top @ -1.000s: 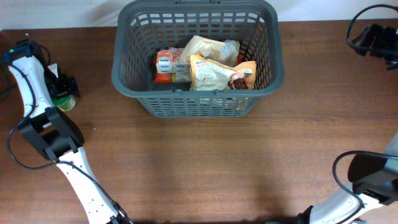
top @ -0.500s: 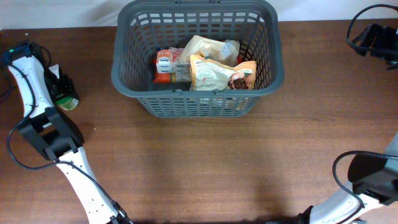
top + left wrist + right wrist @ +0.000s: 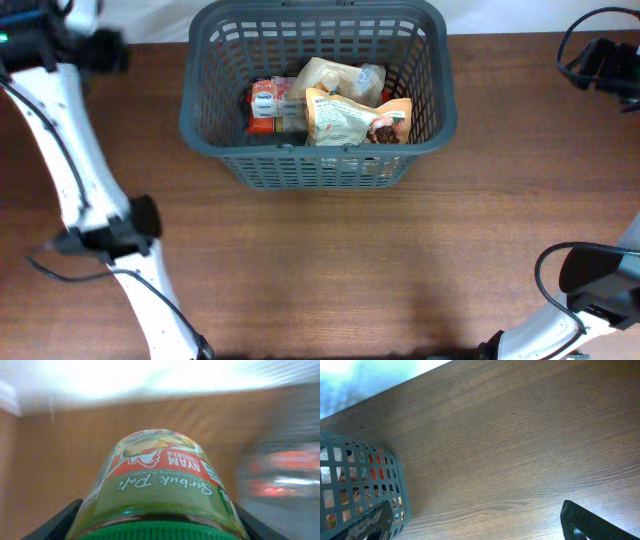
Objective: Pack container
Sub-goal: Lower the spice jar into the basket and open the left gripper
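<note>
The container, a dark grey slotted basket (image 3: 310,170), stands at the back middle of the table. It holds a beige snack bag (image 3: 355,118), a small red and orange pack (image 3: 265,100) and a pale bag (image 3: 330,75). My left gripper (image 3: 100,45), blurred, is raised at the back left, left of the basket. In the left wrist view it (image 3: 155,531) is shut on a green-lidded jar of chicken seasoning powder (image 3: 160,485); the basket (image 3: 282,467) is a blur to its right. My right gripper (image 3: 600,65) is at the back right, open and empty (image 3: 480,527).
The right wrist view shows the basket's corner (image 3: 360,475) at its left over bare brown wood. A white wall or cloth runs behind the table's far edge (image 3: 120,20). Both arms reach in from the front edge.
The left gripper has lifted the jar off the table at the left and swung it up and back, towards the basket's height. The right arm and the basket have not moved.
</note>
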Tool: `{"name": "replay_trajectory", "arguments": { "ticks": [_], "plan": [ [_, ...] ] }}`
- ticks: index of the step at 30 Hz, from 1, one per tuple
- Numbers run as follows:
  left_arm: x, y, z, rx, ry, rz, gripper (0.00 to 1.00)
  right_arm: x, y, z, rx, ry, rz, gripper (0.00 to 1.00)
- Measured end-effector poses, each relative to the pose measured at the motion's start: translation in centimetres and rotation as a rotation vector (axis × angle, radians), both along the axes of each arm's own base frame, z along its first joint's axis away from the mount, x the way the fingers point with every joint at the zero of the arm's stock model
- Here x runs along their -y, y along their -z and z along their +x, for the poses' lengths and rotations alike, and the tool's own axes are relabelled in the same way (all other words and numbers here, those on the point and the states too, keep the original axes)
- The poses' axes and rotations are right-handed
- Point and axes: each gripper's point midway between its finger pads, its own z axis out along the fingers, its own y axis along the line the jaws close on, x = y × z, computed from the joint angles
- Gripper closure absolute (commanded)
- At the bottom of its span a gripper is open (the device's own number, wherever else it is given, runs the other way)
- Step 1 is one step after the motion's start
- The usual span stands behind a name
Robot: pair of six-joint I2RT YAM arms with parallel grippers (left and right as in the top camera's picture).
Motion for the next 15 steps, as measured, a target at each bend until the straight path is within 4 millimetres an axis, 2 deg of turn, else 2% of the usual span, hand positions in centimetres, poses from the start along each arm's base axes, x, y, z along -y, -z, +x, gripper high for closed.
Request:
{"name": "replay_trajectory", "arguments": {
  "ticks": [2, 4, 5, 6, 8, 10, 12, 13, 15],
  "plan": [
    [9.1, -7.7, -3.1, 0.181, 0.264, 0.084, 0.98, 0.0, 0.0, 0.0, 0.0, 0.001, 0.0, 0.01],
    [14.4, -11.0, -5.8, 0.269, 0.422, 0.132, 0.98, 0.0, 0.0, 0.0, 0.0, 0.0, 0.0, 0.01],
    [17.3, -11.8, -7.4, 0.29, 0.52, 0.158, 0.98, 0.0, 0.0, 0.0, 0.0, 0.0, 0.0, 0.01],
    [19.2, -11.6, -8.0, 0.285, 0.586, 0.175, 0.98, 0.0, 0.0, 0.0, 0.0, 0.0, 0.0, 0.01],
    [22.2, -8.5, -7.8, 0.197, 0.698, 0.209, 0.98, 0.0, 0.0, 0.0, 0.0, -0.001, 0.0, 0.01],
    [24.2, -4.2, -6.8, 0.074, 0.77, 0.234, 0.98, 0.0, 0.0, 0.0, 0.0, -0.001, 0.0, 0.01],
    [25.3, 0.1, -6.0, -0.049, 0.814, 0.254, 0.98, 0.0, 0.0, 0.0, 0.0, 0.0, 0.0, 0.01],
    [25.8, 3.2, -5.6, -0.136, 0.836, 0.269, 0.98, 0.0, 0.0, 0.0, 0.0, 0.0, 0.0, 0.01],
    [25.8, 7.5, -5.0, -0.257, 0.848, 0.3, 0.98, 0.0, 0.0, 0.0, 0.0, 0.0, 0.0, 0.01]
  ]
}}
